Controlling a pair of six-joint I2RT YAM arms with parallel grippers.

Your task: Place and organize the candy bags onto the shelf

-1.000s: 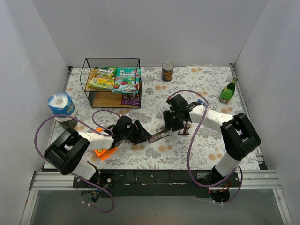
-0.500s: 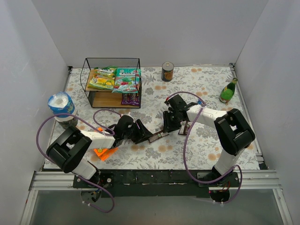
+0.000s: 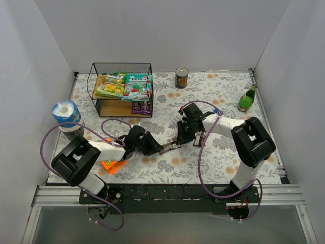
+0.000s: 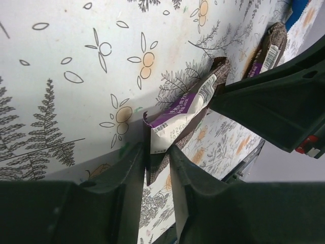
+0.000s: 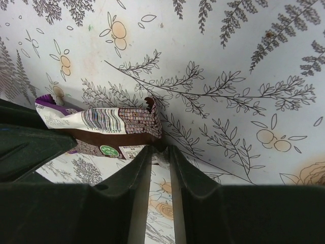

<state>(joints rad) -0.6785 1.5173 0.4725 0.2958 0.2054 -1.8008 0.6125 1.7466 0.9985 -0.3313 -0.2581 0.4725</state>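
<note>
On the floral-print tablecloth (image 3: 213, 86), the left gripper (image 4: 155, 168) and right gripper (image 5: 158, 168) each pinch opposite ends of one brown-and-purple foil candy packet (image 3: 171, 148); pulling apart could tear it.

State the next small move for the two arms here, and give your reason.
Probably the right gripper should open and let go: it and the left gripper pinch opposite ends of one brown packet, and the shelf stands nearer the left gripper, which could then carry it over.
</note>
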